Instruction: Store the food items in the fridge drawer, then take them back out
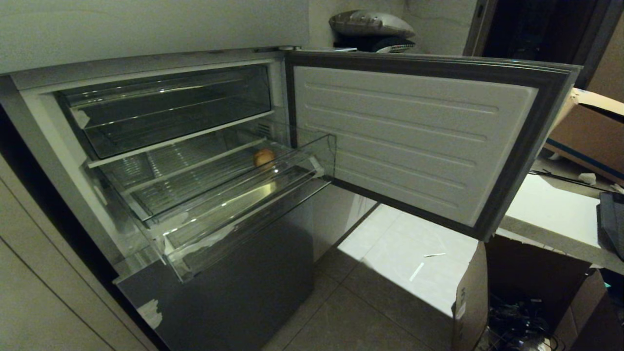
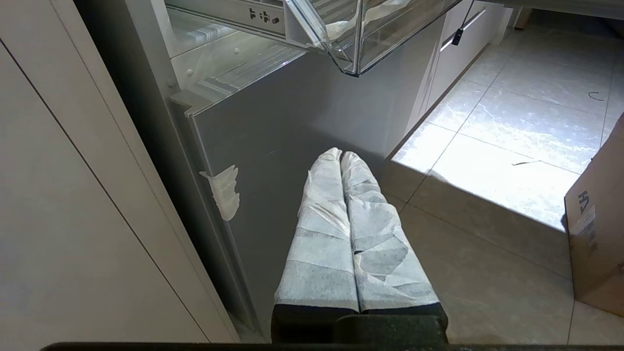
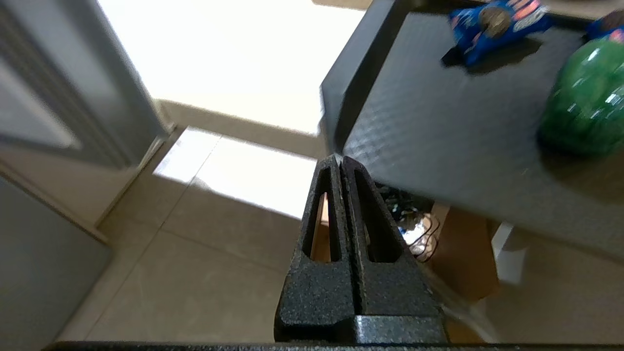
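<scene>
Inspecting: one food item, the potato point(image 1: 263, 157), a small round tan lump with a matte skin.
Location: potato lies in the drawer point(image 1: 229, 222), toward its back right, on the ribbed floor; drawer stands pulled out of the open fridge, door point(image 1: 414, 141) swung wide to my right.
Weight, judged: light to moderate; one gripper should carry it.
Stiffness, judged: firm, not fragile; it should bear a solid squeeze.
Surface, judged: dull skin, fair friction, but the round form may roll on the ribs or squirt out of a shallow pinch.
Hold point, judged: across the widest middle, fingers coming down from above, clear of the tall clear walls.
Right gripper point(image 3: 341, 163): fully closed, holding nothing; out near the edge of a dark tray point(image 3: 468, 136) that carries a blue packet point(image 3: 497, 24) and a green item point(image 3: 585, 102), both apart from me.
Left gripper point(image 2: 340, 155): padded fingers pressed together, nothing held; parked low before the grey panel point(image 2: 302, 126) under the drawer.
Risk, judged: the drawer's sloping walls leave little side room; my right gripper must open before reaching in.
</scene>
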Robot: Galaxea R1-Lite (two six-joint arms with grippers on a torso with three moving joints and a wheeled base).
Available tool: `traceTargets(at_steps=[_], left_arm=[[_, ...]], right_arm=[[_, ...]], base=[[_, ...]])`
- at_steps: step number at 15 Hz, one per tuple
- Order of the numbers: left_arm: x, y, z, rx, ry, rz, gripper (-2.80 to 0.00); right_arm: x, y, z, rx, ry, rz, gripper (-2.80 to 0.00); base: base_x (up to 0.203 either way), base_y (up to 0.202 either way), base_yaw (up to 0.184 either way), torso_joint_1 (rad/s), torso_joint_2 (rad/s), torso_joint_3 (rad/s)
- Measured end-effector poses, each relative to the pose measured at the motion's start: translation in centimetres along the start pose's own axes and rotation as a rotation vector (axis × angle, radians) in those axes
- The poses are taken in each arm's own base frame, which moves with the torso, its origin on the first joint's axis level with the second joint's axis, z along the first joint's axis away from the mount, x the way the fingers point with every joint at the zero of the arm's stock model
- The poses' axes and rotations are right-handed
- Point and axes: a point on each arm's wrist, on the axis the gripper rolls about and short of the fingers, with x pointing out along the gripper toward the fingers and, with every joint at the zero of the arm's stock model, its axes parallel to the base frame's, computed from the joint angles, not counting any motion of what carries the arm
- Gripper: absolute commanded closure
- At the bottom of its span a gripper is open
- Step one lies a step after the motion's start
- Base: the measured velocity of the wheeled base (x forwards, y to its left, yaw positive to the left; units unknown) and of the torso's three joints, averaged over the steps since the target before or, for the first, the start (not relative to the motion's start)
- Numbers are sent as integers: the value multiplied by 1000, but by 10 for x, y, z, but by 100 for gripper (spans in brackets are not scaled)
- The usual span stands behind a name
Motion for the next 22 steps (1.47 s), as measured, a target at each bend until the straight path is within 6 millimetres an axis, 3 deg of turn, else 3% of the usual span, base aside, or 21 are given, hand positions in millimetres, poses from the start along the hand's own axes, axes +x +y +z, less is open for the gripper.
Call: traceTargets(at_steps=[5, 11, 14, 16, 22], left_arm=[[0, 0, 0, 0, 0, 0, 0], [0, 0, 0, 0, 0, 0, 0], [0, 0, 0, 0, 0, 0, 0], [0, 0, 0, 0, 0, 0, 0], [0, 0, 0, 0, 0, 0, 0]], right_arm=[[-21, 16, -26, -3, 7, 132, 0], [-32, 32, -35, -33, -20, 212, 0], [-37, 56, -45, -57, -20, 328, 0], [-50, 70, -57, -78, -43, 389, 0], [-89, 67, -85, -58, -153, 397, 0]], base=[[0, 0, 0, 0, 0, 0], [0, 0, 0, 0, 0, 0], [0, 0, 0, 0, 0, 0], [0, 0, 0, 0, 0, 0], [0, 0, 0, 0, 0, 0]])
